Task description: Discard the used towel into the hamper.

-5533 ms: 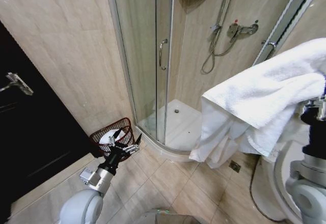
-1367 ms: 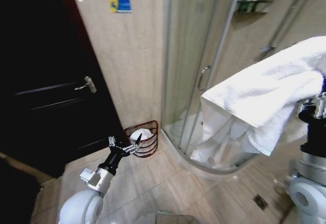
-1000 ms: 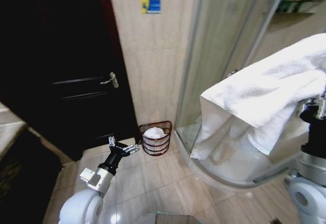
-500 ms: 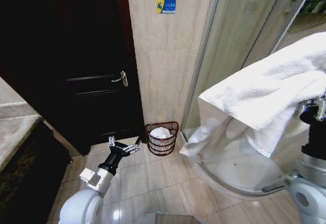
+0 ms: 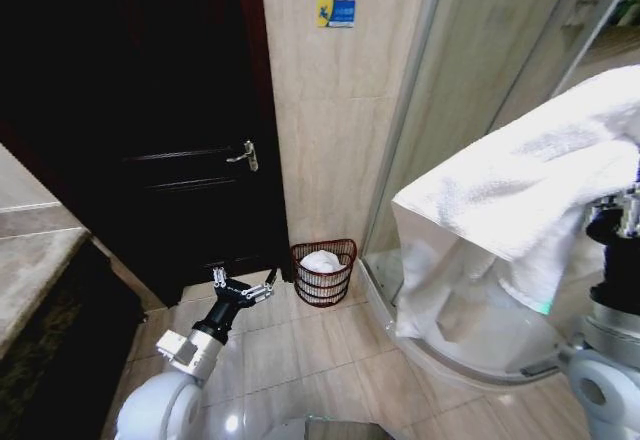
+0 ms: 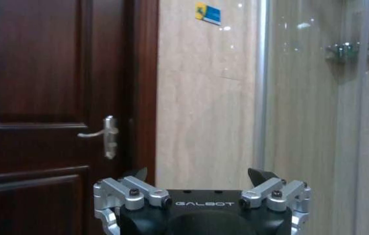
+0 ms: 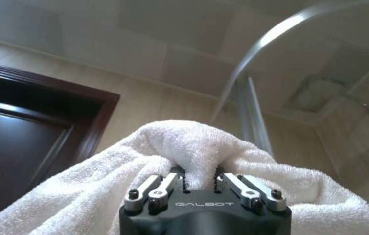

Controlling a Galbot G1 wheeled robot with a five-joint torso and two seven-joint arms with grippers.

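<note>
While pinched mid-fold in the right gripper (image 7: 197,183), towel (image 5: 520,200) hangs high right: soft, light, floppy. Hamper (image 5: 324,272) far, by wall. Left gripper (image 5: 240,287) spread, empty.

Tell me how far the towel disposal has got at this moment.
Done: the right gripper is shut on the towel, held high. In hand: carrying it; the hamper stands by the wall near the door, away from the towel. The left gripper hangs open and empty. Left: bringing the towel over the hamper and dropping it in.
</note>
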